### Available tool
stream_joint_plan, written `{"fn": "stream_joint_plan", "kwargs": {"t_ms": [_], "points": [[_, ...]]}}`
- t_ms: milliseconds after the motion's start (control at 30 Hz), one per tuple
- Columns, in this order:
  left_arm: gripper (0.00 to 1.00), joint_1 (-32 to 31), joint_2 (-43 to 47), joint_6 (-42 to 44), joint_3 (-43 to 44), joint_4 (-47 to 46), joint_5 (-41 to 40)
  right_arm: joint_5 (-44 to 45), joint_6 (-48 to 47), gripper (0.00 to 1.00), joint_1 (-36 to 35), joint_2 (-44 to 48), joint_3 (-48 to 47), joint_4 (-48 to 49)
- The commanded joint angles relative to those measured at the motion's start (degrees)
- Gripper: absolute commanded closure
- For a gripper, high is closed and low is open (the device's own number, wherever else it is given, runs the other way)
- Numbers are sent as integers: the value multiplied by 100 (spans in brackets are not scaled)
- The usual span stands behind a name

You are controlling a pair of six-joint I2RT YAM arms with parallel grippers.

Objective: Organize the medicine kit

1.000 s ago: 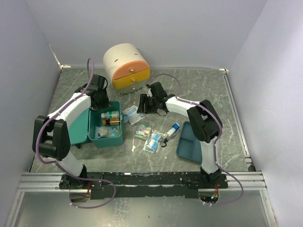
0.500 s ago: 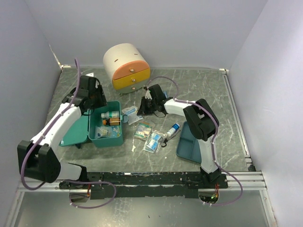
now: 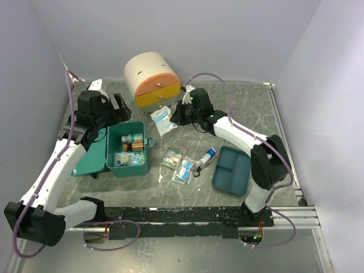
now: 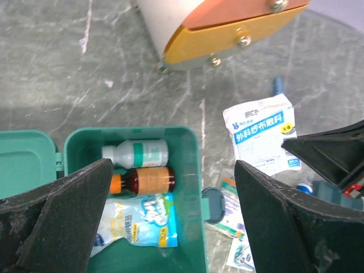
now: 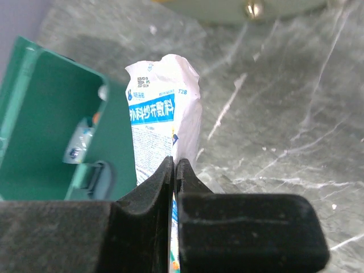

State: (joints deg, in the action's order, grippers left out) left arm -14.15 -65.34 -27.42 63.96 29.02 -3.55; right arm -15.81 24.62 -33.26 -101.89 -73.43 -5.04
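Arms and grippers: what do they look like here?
The left arm and right arm have white links with black joint housings; a lilac cable loops along each. The left gripper and right gripper have matte black, wedge-shaped fingers.

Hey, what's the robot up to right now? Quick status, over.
Left gripper open, near the medicine kit. Right gripper shut on white packet. Kit lid open, two bottles and pouch inside. Opening looks clear.

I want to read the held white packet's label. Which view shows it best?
Left wrist: the packet faces the camera, print whole. Right wrist shows it folded, pinched in the right gripper; top shows it tiny.
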Motion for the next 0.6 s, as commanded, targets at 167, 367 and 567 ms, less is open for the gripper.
{"fn": "stream_joint_plan", "kwargs": {"t_ms": [167, 367, 567], "points": [[2, 44, 440, -430, -303, -1450, 1725, -1427, 241, 100, 240, 863, -320, 129], [13, 44, 591, -1194, -766, -2034, 2649, -3185, 1709, 100, 328, 563, -526, 1118], [28, 44, 682, -1899, -1196, -2800, 3176, -3629, 2779, 100, 322, 348, -423, 2143]]}}
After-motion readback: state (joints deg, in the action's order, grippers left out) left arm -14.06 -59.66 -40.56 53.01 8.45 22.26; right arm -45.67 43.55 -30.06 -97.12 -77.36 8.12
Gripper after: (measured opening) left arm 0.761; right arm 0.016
